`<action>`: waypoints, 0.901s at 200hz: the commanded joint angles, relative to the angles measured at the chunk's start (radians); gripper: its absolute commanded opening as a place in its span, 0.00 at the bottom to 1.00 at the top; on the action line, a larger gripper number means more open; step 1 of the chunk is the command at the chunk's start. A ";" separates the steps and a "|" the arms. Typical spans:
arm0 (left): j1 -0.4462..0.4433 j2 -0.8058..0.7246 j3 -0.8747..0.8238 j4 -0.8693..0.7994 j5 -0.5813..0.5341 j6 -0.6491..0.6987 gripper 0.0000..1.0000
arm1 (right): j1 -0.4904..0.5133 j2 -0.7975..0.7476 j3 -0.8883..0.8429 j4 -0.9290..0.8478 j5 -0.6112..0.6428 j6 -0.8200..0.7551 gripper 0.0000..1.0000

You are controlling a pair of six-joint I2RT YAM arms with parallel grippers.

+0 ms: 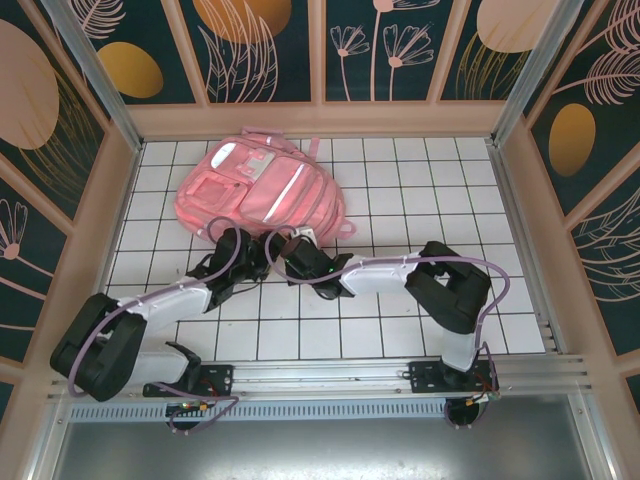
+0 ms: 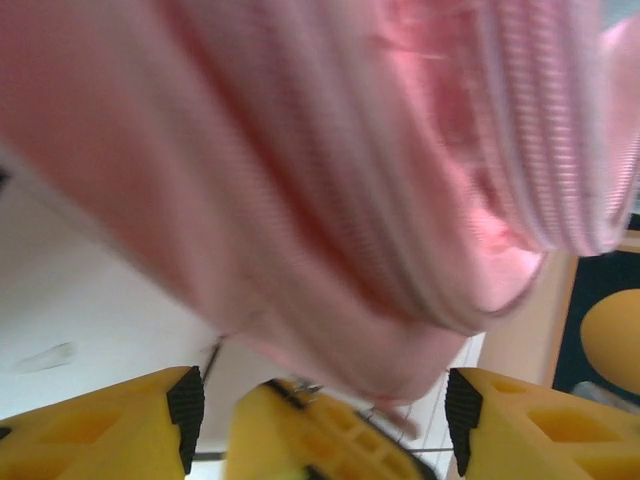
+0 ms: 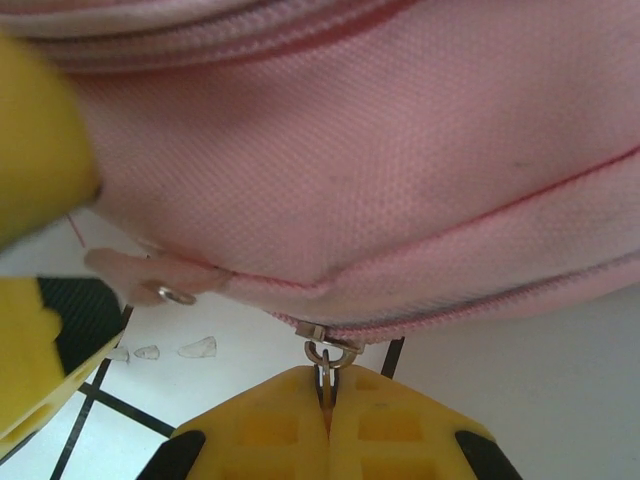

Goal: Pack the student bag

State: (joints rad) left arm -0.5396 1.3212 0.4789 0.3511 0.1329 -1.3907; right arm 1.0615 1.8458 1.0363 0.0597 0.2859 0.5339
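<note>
Student bag (image 1: 262,185) lies flat on the tiled table (image 1: 430,200), toward the far left, its near edge meeting both grippers. Right gripper (image 3: 328,408): jaws pressed together on the zip pull (image 3: 326,360), judged ready to draw the zip open. Left gripper (image 2: 323,400) spread wide, holding nothing. The bag's hem sits just ahead of its fingers, probably to brace the fabric

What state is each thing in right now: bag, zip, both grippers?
student bag: lying flat on the table, front up.
right gripper: shut on the zipper pull.
zipper pull: pinched at the bag's near edge; the zip beside it looks closed.
left gripper: open, bag fabric above the gap.
</note>
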 commanded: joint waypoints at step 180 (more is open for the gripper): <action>0.074 -0.382 -0.060 -0.583 -0.381 0.019 0.00 | -0.341 -0.071 -0.060 0.019 0.010 -0.217 0.00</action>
State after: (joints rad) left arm -0.5293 1.0237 0.4625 -0.0570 -0.1307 -1.4185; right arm 0.8158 1.7210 0.9470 0.0986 0.2241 0.3962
